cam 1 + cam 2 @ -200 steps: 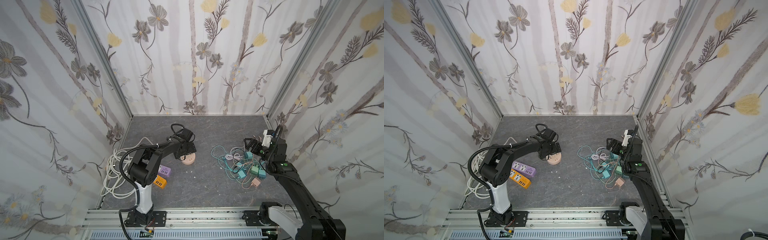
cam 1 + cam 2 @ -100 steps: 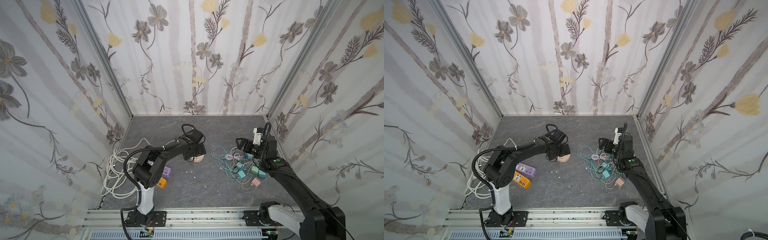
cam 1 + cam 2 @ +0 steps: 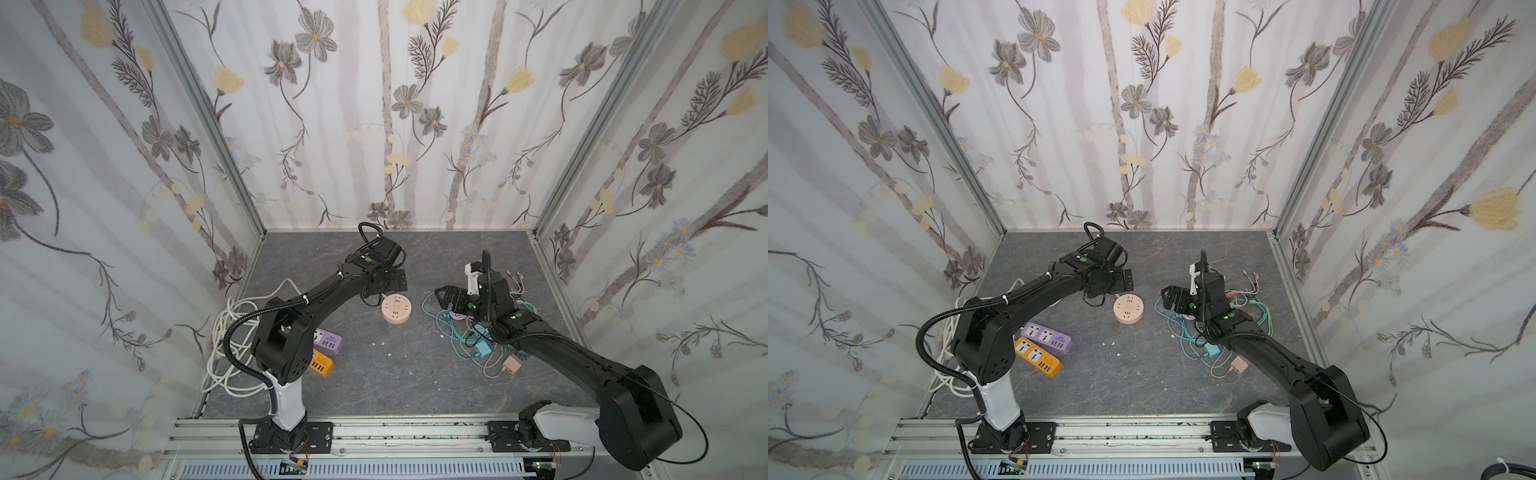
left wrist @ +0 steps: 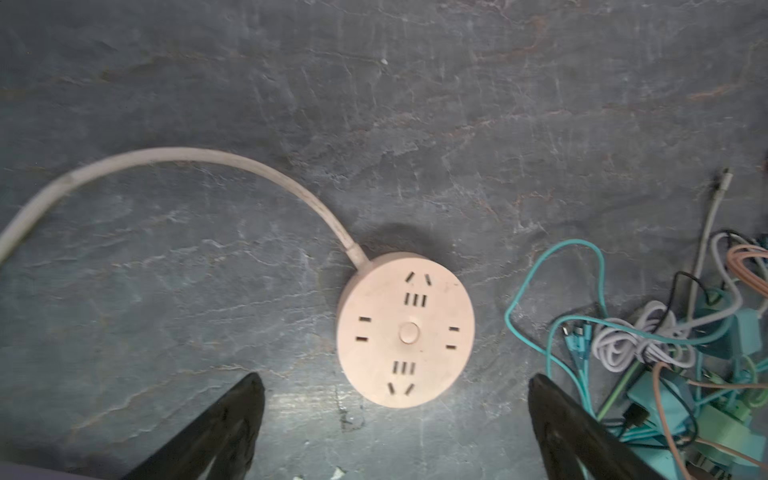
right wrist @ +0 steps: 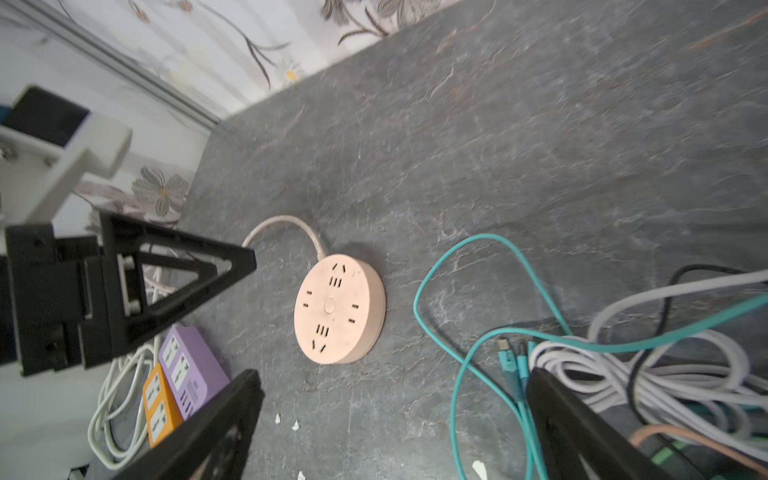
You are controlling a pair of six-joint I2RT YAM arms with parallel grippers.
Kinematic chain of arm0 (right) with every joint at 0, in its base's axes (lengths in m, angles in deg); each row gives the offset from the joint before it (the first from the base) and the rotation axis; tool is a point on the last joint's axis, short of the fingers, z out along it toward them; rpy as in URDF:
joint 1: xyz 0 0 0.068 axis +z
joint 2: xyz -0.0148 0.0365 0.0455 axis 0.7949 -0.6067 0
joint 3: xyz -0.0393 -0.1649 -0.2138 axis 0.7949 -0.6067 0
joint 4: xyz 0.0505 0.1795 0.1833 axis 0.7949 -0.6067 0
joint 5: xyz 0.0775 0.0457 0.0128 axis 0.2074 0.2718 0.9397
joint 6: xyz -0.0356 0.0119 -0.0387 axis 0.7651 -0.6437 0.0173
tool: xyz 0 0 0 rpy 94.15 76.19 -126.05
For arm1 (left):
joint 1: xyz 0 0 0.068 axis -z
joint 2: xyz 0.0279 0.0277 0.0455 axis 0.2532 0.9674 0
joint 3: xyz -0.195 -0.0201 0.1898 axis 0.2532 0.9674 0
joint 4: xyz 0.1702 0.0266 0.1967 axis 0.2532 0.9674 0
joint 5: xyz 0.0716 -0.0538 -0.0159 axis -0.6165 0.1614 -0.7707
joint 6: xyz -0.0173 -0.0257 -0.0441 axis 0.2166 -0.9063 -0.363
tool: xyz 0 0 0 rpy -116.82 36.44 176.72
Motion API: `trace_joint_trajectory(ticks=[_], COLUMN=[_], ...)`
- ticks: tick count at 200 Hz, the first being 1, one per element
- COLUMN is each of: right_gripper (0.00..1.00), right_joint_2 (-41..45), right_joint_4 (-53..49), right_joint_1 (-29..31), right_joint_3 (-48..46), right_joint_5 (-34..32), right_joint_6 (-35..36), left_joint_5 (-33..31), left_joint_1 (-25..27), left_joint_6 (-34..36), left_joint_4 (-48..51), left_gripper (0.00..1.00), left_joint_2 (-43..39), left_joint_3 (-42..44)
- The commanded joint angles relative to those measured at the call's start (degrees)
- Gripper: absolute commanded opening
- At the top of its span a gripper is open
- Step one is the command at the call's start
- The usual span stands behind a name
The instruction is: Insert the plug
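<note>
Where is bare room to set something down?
Bare: the front middle, between the orange power strip and the cable tangle, in front of the round socket; also along the back wall. Crowded: the tangle at right, the purple strip and white cords at left.

On the desk (image 3: 374,386), centre: round socket (image 3: 396,308). Its cord (image 4: 187,156) curves away behind it toward the left side. The cable pile (image 4: 636,345) lies right of the socket, apart from it, with a small plug (image 3: 511,365) at the pile's front edge. Two strips (image 3: 328,341) lie side by side front-left of the socket, well apart from it. The cord coil (image 3: 226,332) lies further left, by the wall. Just behind the socket hangs the left tool (image 3: 392,281). The right tool (image 3: 445,296) hangs over the pile's left end, right of the socket.
</note>
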Motion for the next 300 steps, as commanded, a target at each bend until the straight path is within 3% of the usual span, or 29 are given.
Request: trace_joint_trajectory(ticks=[1, 21, 60, 92, 114, 136, 169, 214, 261, 300], right_gripper=[0.99, 0.99, 0.99, 0.99, 0.99, 1.00, 0.99, 0.99, 0.99, 0.85], right_joint_2=[-4.40, -6.98, -4.06, 5.37, 12.39, 19.62, 30.23, 33.80, 36.15, 32.78], right_joint_4=[-1.38, -0.08, -4.20, -12.63, -20.90, -27.20, -36.16, -46.58, -50.28, -46.59], right_joint_1=[4.60, 7.38, 6.80, 3.12, -0.92, -5.09, -12.26, -23.99, -25.45, -26.20], right_joint_3=[3.68, 5.05, 3.51, -1.83, -4.91, -7.58, -11.73, -15.56, -16.19, -17.31], right_joint_5=[-3.70, -6.29, -10.55, -12.45, -12.48, -8.64, -8.83, -7.32, -10.82, -7.43], right_joint_6=[-0.05, -2.79, -5.38, -6.77, -9.09, -8.98, -12.87, -19.90, -22.21, -19.74], left_joint_5=[-0.36, 4.92, 17.36, 16.69, 20.11, 21.98, 17.62, 10.44, 9.01, 8.84], left_joint_1=[-4.53, -7.03, -5.07, -1.64, -0.75, 1.21, 2.90, 2.85, 2.71, 2.37], left_joint_6=[5.11, 6.17, 3.57, 0.17, -2.12, -3.04, -6.10, -6.43, -6.05, -6.49], left_joint_4=[3.70, 4.49, -0.74, -4.39, -7.59, -8.26, -9.56, -11.25, -11.42, -12.55], left_gripper=[1.00, 1.00, 1.00, 1.00, 1.00, 1.00, 1.00, 1.00, 1.00, 1.00], left_joint_2=[3.11, 7.52, 11.38, 11.26, 10.64, 10.45, 7.83, 2.84, 1.81, 1.33], left_joint_3=[-2.09, -5.43, -4.92, -0.81, 2.41, 3.36, 7.12, 9.83, 10.69, 12.04])
